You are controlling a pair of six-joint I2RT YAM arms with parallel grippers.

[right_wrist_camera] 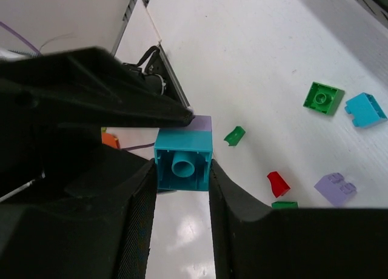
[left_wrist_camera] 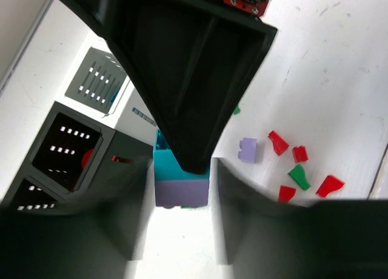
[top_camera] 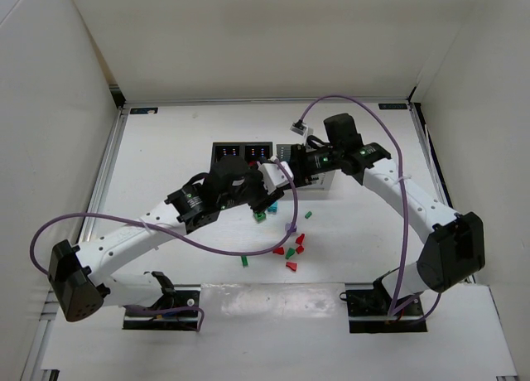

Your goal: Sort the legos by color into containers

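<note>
A teal brick (right_wrist_camera: 183, 161) and a purple brick (left_wrist_camera: 182, 191) are stuck together and held in the air by my right gripper. My left gripper (left_wrist_camera: 182, 197) is open around the purple half; the teal half (left_wrist_camera: 176, 167) shows above it. My right gripper (right_wrist_camera: 182, 170) is shut on the teal half; the purple half (right_wrist_camera: 203, 122) shows behind it. In the top view the grippers meet in front of the bins, left (top_camera: 269, 184) and right (top_camera: 286, 171). The two black bins (top_camera: 244, 153) stand behind them; the white bins are mostly hidden by my right arm.
Loose bricks lie on the table (top_camera: 166, 149) near the grippers: red (top_camera: 300, 238), green (top_camera: 291, 253), green (top_camera: 245, 261), purple (top_camera: 290, 228), teal (top_camera: 272, 207). The left wrist view shows a black bin (left_wrist_camera: 66, 145) with something red inside and a white bin (left_wrist_camera: 97, 85).
</note>
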